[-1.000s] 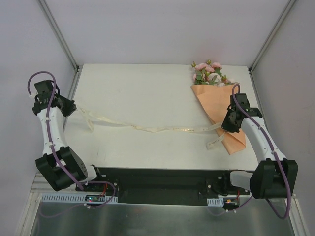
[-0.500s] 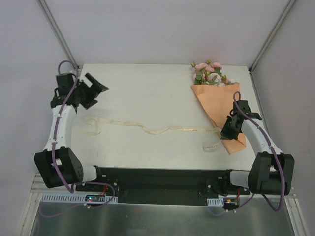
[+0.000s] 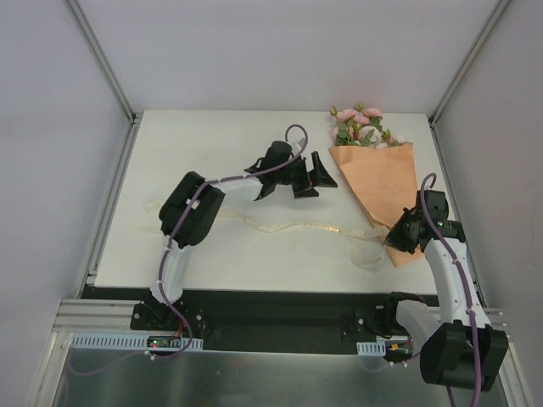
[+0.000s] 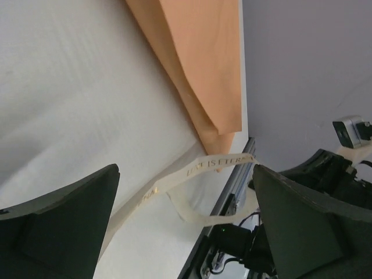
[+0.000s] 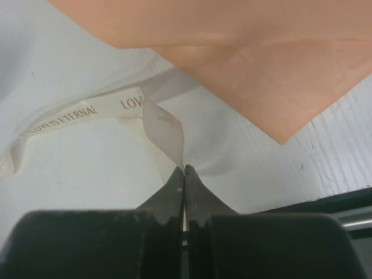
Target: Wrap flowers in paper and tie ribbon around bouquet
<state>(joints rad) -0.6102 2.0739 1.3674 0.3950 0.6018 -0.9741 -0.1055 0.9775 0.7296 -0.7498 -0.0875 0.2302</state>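
- The left gripper was seen with its jaws fully spread and nothing between them. It was held above the surface, just beside the left edge of the paper.
- The right gripper was seen with its jaws clenched on a short end of the ribbon, close by the narrow near tip of the cone.
- The bouquet was laid at the right of the surface. Its long axis ran from the flowers at the far end to the tip at the near right.
- The ribbon was stretched roughly left to right, across the bouquet's axis. It ran up past the cone's edge near the tip to the right gripper.
- Most of the ribbon's length lay toward the near side of the left jaws, and its free end lay well apart at the far left of the surface.
- In the left wrist view, the ribbon was framed in the gap between the open jaws, below the cone's tip.
- The wrapping was judged done and the tying not yet done.
- The long run of ribbon was judged to be the left arm's to take, being nearer to it, while the short end was pinned by the right.
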